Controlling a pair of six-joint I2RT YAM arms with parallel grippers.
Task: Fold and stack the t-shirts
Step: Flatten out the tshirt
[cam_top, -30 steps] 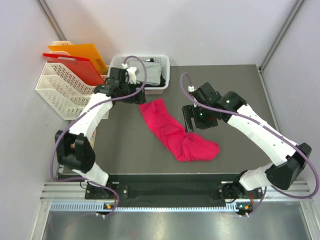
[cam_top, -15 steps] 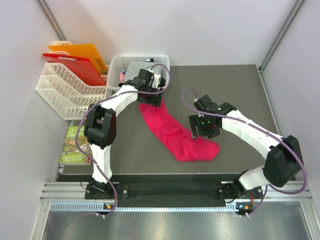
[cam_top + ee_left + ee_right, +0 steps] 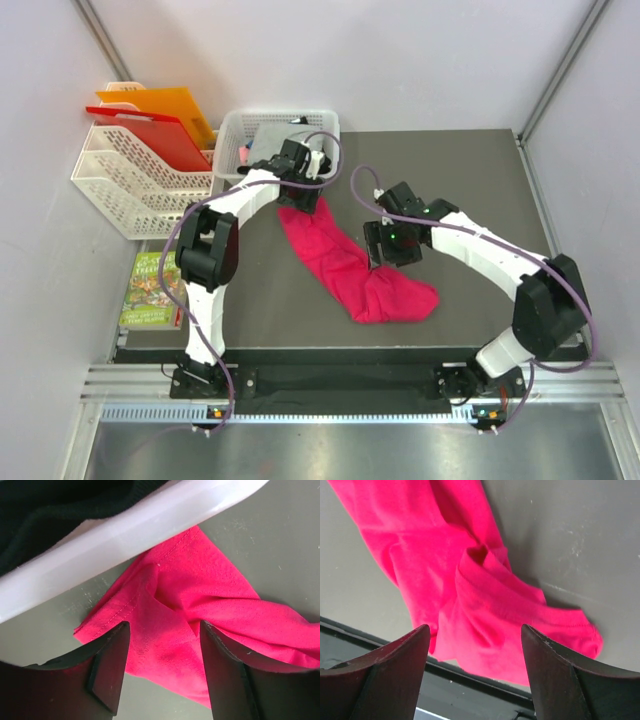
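A bright pink-red t-shirt [image 3: 345,265] lies crumpled in a slanting strip on the dark table [image 3: 470,190]. Its far end [image 3: 190,580] touches the white basket [image 3: 232,124]. My left gripper [image 3: 305,197] is over that far end, open, with its fingers [image 3: 107,670] on either side of the cloth [image 3: 165,645]. My right gripper [image 3: 385,252] hangs open above the bunched near part [image 3: 485,605], holding nothing. In the basket lie a grey t-shirt [image 3: 266,136] and a black t-shirt [image 3: 50,505].
A white file rack [image 3: 120,175] with an orange folder [image 3: 165,105] and a red folder [image 3: 140,125] stands at the far left. A printed booklet [image 3: 148,290] lies on the table's left side. The basket's rim [image 3: 125,535] runs just beyond my left fingers.
My left arm has swung right from beside the basket to the shirt's far end, and its jaws have narrowed. My right gripper has shifted slightly over the shirt's middle.
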